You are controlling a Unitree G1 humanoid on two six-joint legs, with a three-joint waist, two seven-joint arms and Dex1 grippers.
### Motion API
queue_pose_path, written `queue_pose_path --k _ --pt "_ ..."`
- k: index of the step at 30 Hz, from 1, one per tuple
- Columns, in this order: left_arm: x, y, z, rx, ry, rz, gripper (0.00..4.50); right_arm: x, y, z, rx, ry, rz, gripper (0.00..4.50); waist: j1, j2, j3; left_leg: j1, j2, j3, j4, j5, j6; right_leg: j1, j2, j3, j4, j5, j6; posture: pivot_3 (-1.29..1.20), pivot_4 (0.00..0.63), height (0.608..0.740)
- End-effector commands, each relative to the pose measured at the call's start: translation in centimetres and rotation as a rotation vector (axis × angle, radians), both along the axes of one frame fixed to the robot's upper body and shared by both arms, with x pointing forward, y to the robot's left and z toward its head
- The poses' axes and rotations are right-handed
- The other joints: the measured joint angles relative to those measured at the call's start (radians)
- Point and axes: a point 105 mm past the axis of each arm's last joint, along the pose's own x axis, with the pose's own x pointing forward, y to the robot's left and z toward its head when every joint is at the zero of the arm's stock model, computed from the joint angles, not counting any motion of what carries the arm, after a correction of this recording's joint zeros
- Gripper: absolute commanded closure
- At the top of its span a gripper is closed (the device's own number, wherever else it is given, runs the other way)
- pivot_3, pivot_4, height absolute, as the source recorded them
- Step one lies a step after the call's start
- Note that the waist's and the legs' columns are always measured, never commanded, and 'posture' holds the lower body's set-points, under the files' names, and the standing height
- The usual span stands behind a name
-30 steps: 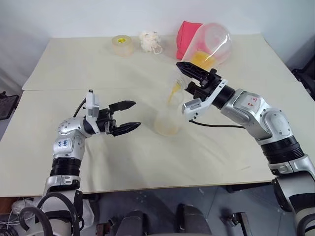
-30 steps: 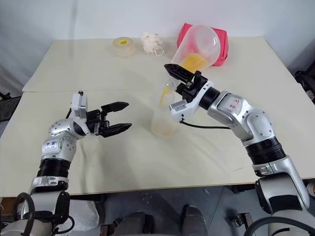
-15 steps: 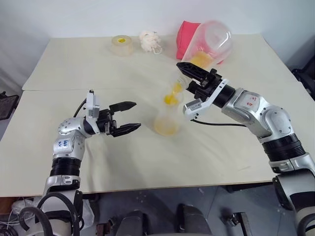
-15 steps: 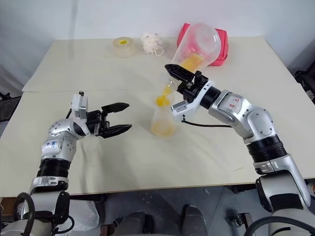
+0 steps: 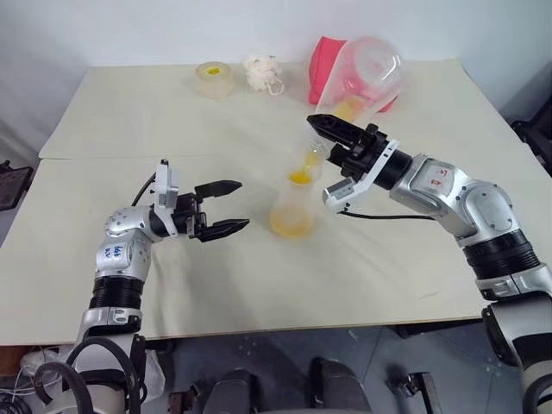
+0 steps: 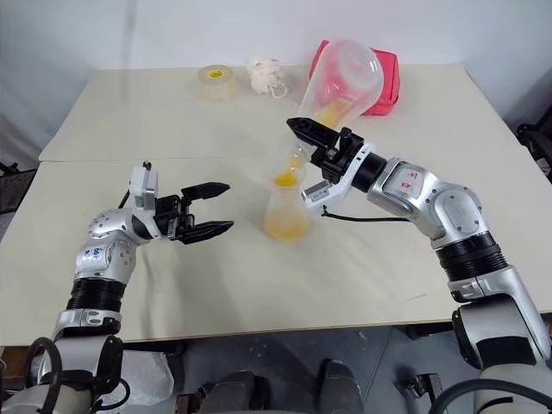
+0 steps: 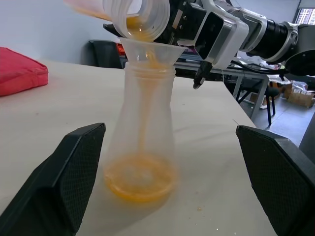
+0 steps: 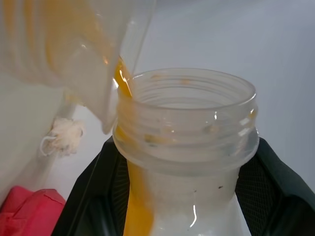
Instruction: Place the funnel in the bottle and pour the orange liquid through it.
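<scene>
The clear cone-shaped bottle (image 5: 293, 210) stands upright mid-table with the small clear funnel (image 7: 150, 51) seated in its neck. My right gripper (image 5: 323, 131) is shut on the threaded neck of a large clear wide-mouthed vessel (image 5: 369, 73). The vessel is tipped mouth-down over the funnel. A thin stream of orange liquid (image 8: 123, 81) runs from the vessel's mouth into the funnel and pools in the bottle's base (image 7: 140, 181). A little liquid remains in the vessel. My left gripper (image 5: 243, 204) is open, level with the bottle and to its left, not touching it.
A roll of tape (image 5: 213, 79), a white puff (image 5: 261, 72) and a red pouch (image 5: 326, 62) lie along the table's far edge, behind the vessel. A cable hangs from my right wrist near the bottle (image 5: 379, 216).
My right wrist has rolled, tipping the vessel steeper. Less orange liquid is left in the vessel. The left arm has kept still.
</scene>
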Motion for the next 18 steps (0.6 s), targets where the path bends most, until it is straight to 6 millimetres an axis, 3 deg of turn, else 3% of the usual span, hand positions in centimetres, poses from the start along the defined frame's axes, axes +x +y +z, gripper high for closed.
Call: queue_pose_path --k 1,18 --pt "-0.05 -0.13 0.69 0.001 -0.036 -0.007 0.0 -0.58 0.14 1.73 0.007 -0.073 0.024 2.05 0.0 0.0 0.0 0.0 0.0 0.0 0.0 0.0 0.0 0.0 0.0 0.0 0.0 0.0 0.0 0.0 0.15 0.74" --pt "0.0 -0.09 0.79 -0.002 -0.037 -0.006 0.0 -0.92 0.47 2.09 -0.011 -0.142 0.049 2.05 0.0 0.0 0.0 0.0 0.0 0.0 0.0 0.0 0.0 0.0 0.0 0.0 0.0 0.0 0.0 0.0 0.15 0.74"
